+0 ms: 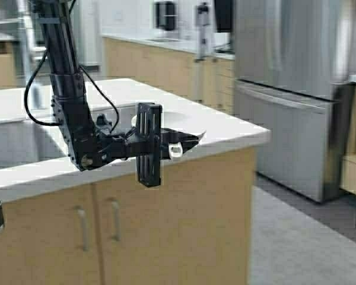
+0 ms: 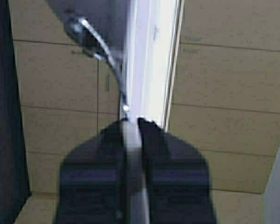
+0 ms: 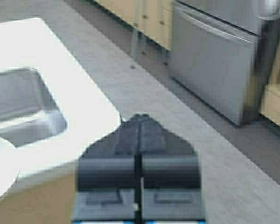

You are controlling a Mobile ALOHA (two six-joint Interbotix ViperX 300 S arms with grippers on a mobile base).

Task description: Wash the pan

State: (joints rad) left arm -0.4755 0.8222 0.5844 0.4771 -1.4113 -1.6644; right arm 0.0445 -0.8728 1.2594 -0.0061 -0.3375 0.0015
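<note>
the left tool (image 1: 177, 144) is clamped on the short white handle of the pan (image 1: 169, 123), its arm reaching across the front edge of the table (image 1: 237, 132). the handle's loop end shows just behind the fingertips. the pan is held over the table's right front part, beside the sink (image 1: 115, 116), its round white bowl on the far side of the tool. in the left wrist view the two dark fingers (image 2: 165, 154) close on a thin pale strip seen edge-on, the pan (image 2: 147, 60) running away from them.

the right tool (image 3: 139, 122) is off the right side of the table, above the grey floor (image 3: 214, 154), its fingers pressed together with nothing between. in that view the sink (image 3: 23, 105) lies in the white table (image 3: 79, 93), and the pan (image 3: 0, 165) shows as a white curve nearby.

a steel refrigerator (image 1: 291, 89) stands past the table's right end.
</note>
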